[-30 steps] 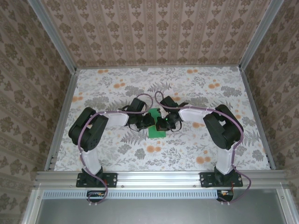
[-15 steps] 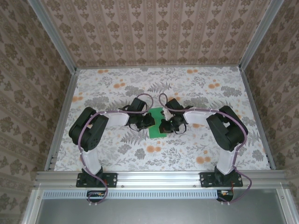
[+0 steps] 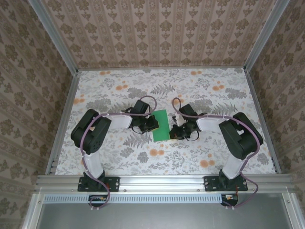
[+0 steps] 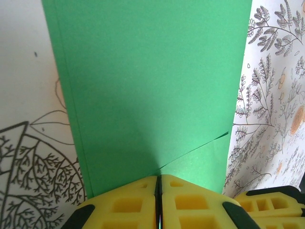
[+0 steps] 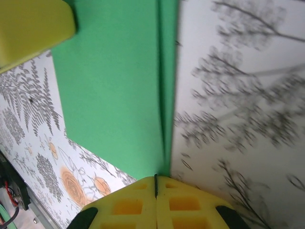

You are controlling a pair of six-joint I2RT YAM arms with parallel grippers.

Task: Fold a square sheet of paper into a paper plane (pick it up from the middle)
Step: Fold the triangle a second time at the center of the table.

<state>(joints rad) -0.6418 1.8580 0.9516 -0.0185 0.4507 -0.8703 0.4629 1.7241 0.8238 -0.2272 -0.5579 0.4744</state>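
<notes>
Square sheet of paper [image 3: 161,125], folded, long axis running away from bases. Left gripper [image 4: 158,186] at its left edge, right gripper [image 5: 156,187] at its right edge. Both pressed together; pinch unconfirmed.

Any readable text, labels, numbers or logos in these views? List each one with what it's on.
No readable text anywhere.
Green paper: plain, no print.
Tablecloth and walls: floral pattern only.
Left tool and right tool: plain yellow, no markings.
Arm bases: any labels are too small to tell.
</notes>
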